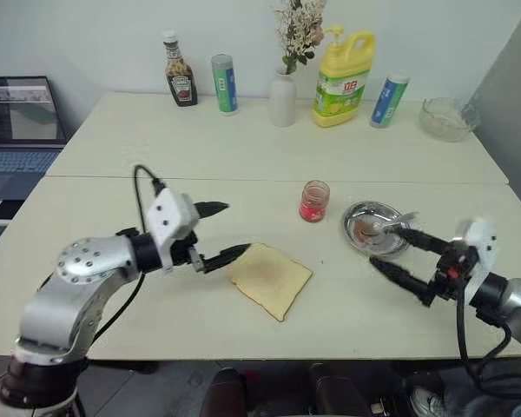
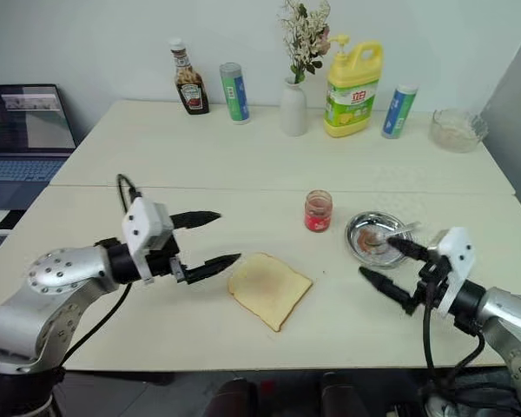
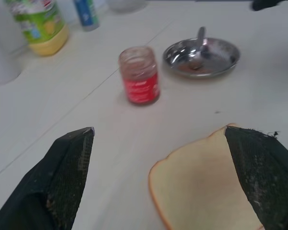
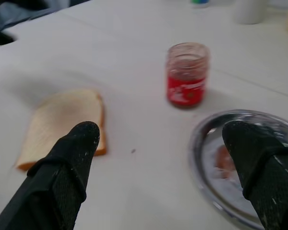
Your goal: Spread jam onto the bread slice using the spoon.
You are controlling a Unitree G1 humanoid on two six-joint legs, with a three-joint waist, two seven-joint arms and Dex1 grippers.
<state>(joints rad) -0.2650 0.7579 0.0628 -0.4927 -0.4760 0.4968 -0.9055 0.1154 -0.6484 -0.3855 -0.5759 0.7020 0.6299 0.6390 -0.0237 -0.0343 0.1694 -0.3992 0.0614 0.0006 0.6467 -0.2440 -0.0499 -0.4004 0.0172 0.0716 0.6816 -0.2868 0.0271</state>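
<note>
The bread slice [image 1: 269, 278] lies flat near the table's front edge, with a faint reddish smear on its middle. My left gripper [image 1: 236, 228] hovers just left of the bread slice, open, with nothing between its fingers. The jam [image 1: 313, 201] is in a small clear jar, upright behind the bread. To the jar's right stands a round steel dish [image 1: 365, 233] with the spoon [image 3: 200, 38] resting in it. My right gripper [image 1: 382, 246] is open and empty at the dish's near right rim, pointing left.
Along the far edge stand a ketchup bottle [image 1: 181, 71], a green can [image 1: 224, 84], a white vase [image 1: 282, 97], a yellow detergent bottle [image 1: 343, 78], a blue can [image 1: 389, 100] and a glass bowl [image 1: 447, 117]. A laptop [image 1: 17, 122] sits at the far left.
</note>
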